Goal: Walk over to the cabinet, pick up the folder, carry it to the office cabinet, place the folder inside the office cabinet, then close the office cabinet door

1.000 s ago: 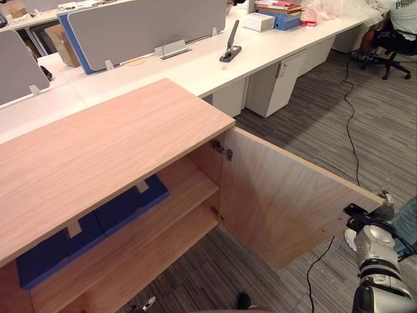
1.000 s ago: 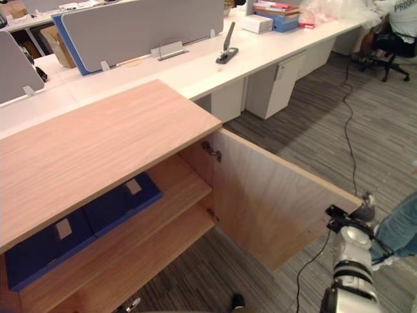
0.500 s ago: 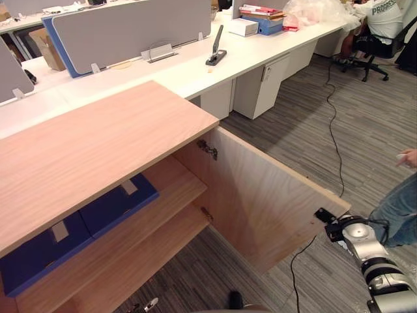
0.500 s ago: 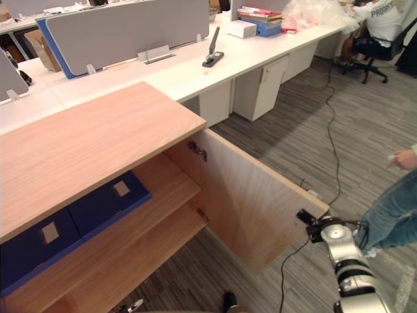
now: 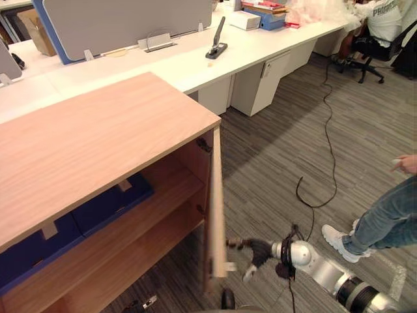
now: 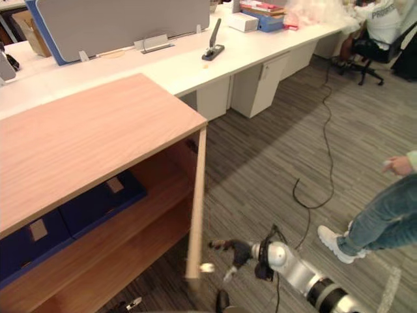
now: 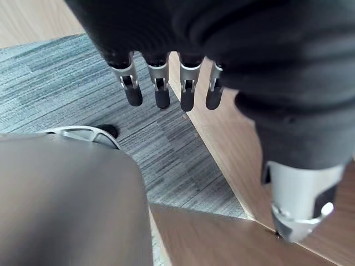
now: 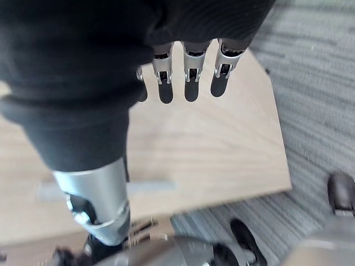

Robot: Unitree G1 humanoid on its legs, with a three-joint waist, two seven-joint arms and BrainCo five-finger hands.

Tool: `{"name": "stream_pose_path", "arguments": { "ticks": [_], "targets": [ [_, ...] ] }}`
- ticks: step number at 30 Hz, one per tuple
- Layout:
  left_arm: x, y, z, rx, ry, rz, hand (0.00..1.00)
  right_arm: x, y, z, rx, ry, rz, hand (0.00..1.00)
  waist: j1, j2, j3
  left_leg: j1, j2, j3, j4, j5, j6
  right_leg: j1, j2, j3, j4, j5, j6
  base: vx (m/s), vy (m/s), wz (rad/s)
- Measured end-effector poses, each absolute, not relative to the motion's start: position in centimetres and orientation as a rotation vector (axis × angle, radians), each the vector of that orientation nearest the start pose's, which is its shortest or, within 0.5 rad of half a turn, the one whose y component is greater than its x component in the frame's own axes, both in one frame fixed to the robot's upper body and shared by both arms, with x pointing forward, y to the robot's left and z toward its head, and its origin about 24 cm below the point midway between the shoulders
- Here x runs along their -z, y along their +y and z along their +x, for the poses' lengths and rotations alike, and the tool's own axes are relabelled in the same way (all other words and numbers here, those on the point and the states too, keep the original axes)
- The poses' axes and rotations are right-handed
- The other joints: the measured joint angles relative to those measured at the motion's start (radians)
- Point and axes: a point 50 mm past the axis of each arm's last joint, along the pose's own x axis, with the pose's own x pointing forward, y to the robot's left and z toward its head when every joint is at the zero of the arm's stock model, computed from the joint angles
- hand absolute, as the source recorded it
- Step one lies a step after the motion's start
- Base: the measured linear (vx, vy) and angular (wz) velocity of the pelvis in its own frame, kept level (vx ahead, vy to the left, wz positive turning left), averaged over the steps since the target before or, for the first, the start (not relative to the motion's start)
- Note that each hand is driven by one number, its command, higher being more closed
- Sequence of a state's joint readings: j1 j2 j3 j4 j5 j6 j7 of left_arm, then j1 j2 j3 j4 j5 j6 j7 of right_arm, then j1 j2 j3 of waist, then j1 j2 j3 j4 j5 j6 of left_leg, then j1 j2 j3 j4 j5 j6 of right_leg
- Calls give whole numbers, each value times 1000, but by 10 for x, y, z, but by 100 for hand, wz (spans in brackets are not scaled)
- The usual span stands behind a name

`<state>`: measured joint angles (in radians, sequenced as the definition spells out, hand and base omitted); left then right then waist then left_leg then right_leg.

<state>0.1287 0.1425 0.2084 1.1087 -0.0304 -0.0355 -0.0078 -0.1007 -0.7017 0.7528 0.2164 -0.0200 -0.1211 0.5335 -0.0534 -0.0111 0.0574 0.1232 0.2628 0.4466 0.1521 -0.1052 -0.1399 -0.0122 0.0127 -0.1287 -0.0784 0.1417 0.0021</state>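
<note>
Office cabinet (image 5: pixel 111 130): door (image 5: pixel 217 202) partly open, seen edge-on. Folder (image 5: pixel 107 207): blue, flat on the cabinet's upper shelf. Right hand (image 5: pixel 259 250): low, just beside the door's outer face, fingers straight and apart, empty. Left hand (image 7: pixel 161 83): fingers straight, empty, over carpet beside the cabinet's wood. Person (image 5: pixel 384 222): well right of the cabinet.

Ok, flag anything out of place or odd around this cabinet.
Nothing is spilled or damaged. The cabinet door stands half open, edge-on to the head views, with the open right hand by its outer face. The blue folders lie flat on the upper shelf.
</note>
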Motion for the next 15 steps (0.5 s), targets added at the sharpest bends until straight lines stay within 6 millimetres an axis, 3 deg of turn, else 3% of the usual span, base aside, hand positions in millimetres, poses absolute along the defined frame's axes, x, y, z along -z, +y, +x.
{"name": "stream_pose_path", "arguments": {
  "ticks": [2,5,9,15],
  "targets": [
    [163,234,61,-322,1172,-16,0,47,-154,168,-1264,522,-661,0,2,-13,-7,0,0,3,10,-5,1,0,-2,5,2,0,1,-5,6,-7],
    [162,233,64,-317,1166,-12,0,49,-158,158,-1281,552,-654,0,1,-12,-7,1,0,4,15,-15,4,-3,-8,8,6,-3,5,-49,25,-5],
    [163,233,63,-327,1167,-18,0,54,-158,160,-1250,563,-641,0,11,-10,-6,-4,-2,-1,18,-18,8,-3,-11,7,6,-1,7,-78,14,0],
    [163,229,64,-353,1161,-35,0,86,-150,181,-979,600,-676,0,28,9,3,-39,-32,-77,-14,10,27,-6,-41,-62,0,4,11,-35,6,35]
  ]
}}
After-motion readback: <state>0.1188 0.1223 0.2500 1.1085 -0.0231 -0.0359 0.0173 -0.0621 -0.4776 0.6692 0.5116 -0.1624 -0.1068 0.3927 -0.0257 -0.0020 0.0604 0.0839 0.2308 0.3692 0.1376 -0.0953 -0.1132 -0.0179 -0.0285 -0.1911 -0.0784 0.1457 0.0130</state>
